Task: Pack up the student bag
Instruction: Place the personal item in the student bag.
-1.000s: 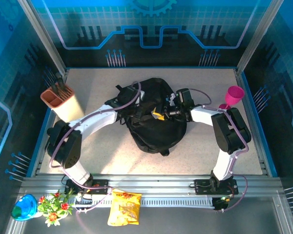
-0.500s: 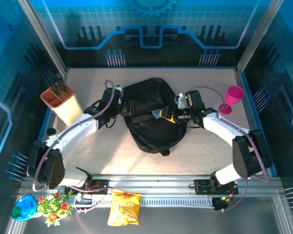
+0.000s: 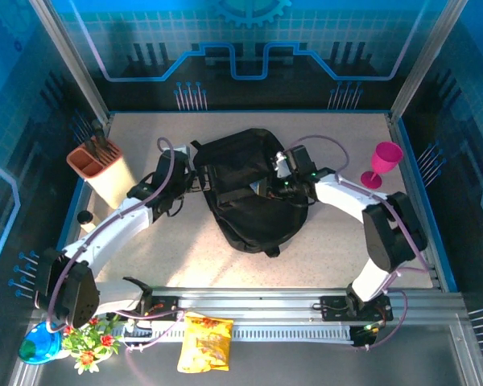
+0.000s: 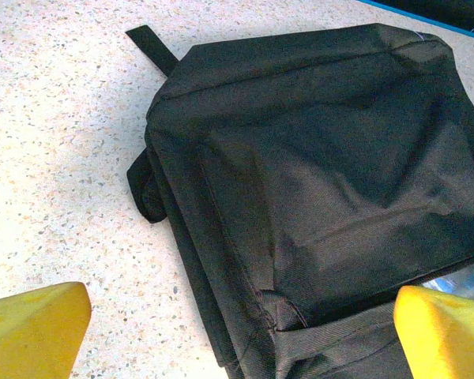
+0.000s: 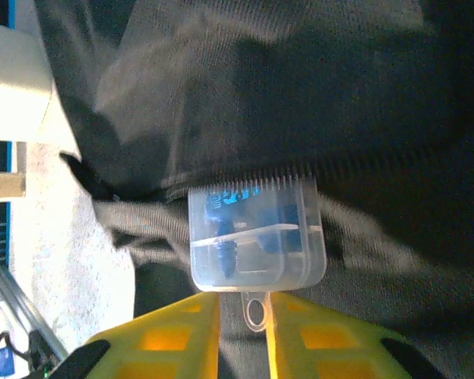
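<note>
1. Student bag (image 3: 249, 197): black, lying flat on the speckled table (image 3: 145, 249), centre of the top view. It takes up the middle and right of my left wrist frame (image 4: 316, 174) and the upper part of my right wrist frame (image 5: 316, 71).
2. Clear box (image 5: 257, 233): see-through plastic with blue bits inside, centre of the right wrist frame. Its top edge sits against the bag's zipper teeth and a small tab (image 5: 255, 309) hangs from its lower edge.
3. My right gripper (image 5: 245, 324): bottom of the frame, yellow fingers narrow with the tab between them. Can't tell if it's actually pinched. In the top view it is on the bag's right half (image 3: 272, 189).
4. My left gripper (image 4: 237, 332): spread wide, yellow tips in the two lower corners of the frame, bag fabric between them, nothing held. In the top view it is at the bag's left edge (image 3: 191, 178).
5. Black strap (image 4: 152, 47): sticks out of the bag at upper left of the left wrist frame.
6. Pink goblet (image 3: 384, 161): upright, right of the bag, apart from it.
7. Beige block with orange top (image 3: 101, 169): far left.
8. Yellow snack bag (image 3: 204, 342): bottom centre, on the near rail.
9. Flowers (image 3: 88, 338) and blue bowl (image 3: 40, 342): bottom left corner.
</note>
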`<state>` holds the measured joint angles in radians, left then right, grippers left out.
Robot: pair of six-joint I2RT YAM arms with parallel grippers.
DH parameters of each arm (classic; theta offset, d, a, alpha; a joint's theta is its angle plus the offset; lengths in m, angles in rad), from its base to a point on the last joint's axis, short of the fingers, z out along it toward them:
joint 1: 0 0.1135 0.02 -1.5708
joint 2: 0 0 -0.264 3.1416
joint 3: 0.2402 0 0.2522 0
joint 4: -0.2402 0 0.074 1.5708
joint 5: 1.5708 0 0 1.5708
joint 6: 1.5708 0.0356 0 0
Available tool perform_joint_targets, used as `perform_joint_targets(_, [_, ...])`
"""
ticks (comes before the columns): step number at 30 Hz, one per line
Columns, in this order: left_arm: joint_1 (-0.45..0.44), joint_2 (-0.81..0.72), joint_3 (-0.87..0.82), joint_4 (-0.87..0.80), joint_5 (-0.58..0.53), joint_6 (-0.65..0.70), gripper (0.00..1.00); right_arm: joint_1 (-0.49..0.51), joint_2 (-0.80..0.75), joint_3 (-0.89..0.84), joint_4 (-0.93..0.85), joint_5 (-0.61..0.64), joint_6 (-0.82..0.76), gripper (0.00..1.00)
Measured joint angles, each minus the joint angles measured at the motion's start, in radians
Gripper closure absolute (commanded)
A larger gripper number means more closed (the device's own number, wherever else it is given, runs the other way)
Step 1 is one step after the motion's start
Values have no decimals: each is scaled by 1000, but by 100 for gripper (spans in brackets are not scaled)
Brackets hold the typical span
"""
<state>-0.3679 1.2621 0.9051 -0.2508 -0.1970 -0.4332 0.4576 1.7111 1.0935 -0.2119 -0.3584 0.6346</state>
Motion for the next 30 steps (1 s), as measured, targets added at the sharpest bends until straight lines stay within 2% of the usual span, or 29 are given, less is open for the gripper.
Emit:
perform_joint_targets(5, [5, -1, -6, 0, 7, -16, 1, 13, 124, 92, 54, 28, 0, 84])
perform_joint_targets(10, [8, -1, -10, 0, 11, -37, 1, 19, 148, 96, 92, 41, 0, 81])
perform_joint_targets(14, [13, -2, -26, -2, 19, -45, 1, 21, 114, 58, 120, 53, -13, 71])
perform_joint_targets(18, [29, -2, -40, -5, 23, -65, 1, 22, -10, -14, 94, 94, -59, 62])
perform_joint_targets(23, [59, -11, -47, -5, 30, -93, 1, 27, -138, -19, 37, 157, -153, 49])
perform_joint_targets(26, [81, -24, -60, -5, 35, -117, 1, 53, -140, 21, -23, 203, -233, 42])
perform_joint_targets(30, [111, -42, -78, -6, 48, -146, 1, 121, -76, 135, -118, 256, -351, 39])
